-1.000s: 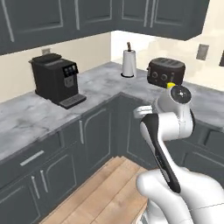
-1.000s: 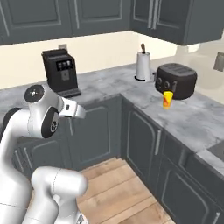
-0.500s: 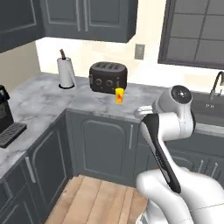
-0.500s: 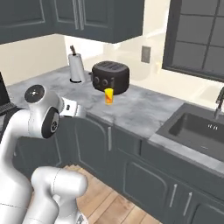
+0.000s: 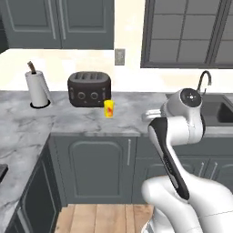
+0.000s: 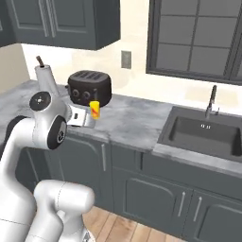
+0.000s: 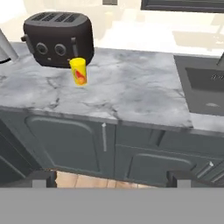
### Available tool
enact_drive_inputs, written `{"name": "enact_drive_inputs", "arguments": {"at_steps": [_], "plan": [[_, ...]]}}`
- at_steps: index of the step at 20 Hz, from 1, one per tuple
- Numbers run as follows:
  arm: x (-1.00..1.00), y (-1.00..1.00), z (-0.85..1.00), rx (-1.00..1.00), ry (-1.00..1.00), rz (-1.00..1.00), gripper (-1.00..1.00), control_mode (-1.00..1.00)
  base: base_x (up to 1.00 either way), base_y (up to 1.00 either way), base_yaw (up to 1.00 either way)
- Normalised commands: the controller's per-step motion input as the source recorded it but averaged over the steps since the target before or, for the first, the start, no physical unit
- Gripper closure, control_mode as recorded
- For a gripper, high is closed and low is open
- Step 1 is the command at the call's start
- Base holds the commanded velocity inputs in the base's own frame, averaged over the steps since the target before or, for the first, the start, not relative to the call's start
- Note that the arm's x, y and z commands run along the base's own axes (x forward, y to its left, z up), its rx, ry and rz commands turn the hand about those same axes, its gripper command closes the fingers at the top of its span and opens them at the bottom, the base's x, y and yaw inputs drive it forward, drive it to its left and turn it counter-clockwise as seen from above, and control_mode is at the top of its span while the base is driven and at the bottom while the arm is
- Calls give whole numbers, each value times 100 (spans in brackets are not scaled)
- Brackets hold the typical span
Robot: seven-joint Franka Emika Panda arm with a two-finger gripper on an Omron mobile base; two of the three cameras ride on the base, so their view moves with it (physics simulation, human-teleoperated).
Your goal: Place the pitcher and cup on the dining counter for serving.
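The cup [image 5: 108,108] is small and yellow with a red mark, standing upright on the marble counter just in front of the black toaster; it also shows as the cup [image 6: 95,109] and the cup [image 7: 78,71]. My gripper [image 7: 111,178] is open, its two dark tips wide apart with nothing between them, held off the counter's front edge and well short of the cup. The hand [image 6: 81,118] points toward the counter at about counter height. The pitcher and the dining counter are out of view.
A black toaster [image 5: 89,88] stands behind the cup, with a paper towel roll [image 5: 37,88] to its left. A sink [image 6: 208,137] with a faucet [image 5: 205,79] is set in the counter [image 7: 131,94] to the right. Dark cabinets run below.
The whole picture has swung from the coffee-machine corner to the toaster and sink, so the base has moved. The gripper stays open and holds nothing.
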Motion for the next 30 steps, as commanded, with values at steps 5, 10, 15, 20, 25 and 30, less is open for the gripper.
{"name": "enact_drive_inputs", "arguments": {"at_steps": [5, 10, 15, 20, 25, 30], "plan": [[0, 0, 0, 0, 0, 0, -100, 100, 50, 50, -34], [0, 0, 0, 0, 0, 0, -100, 100, 51, 55, -21], [0, 0, 0, 0, 0, 0, -100, 100, 33, 39, -4], [0, 0, 0, 0, 0, 0, -100, 100, 41, 15, 0], [0, 0, 0, 0, 0, 0, -100, 100, 48, 32, 0], [0, 0, 0, 0, 0, 0, -100, 100, 45, 25, 0]]}}
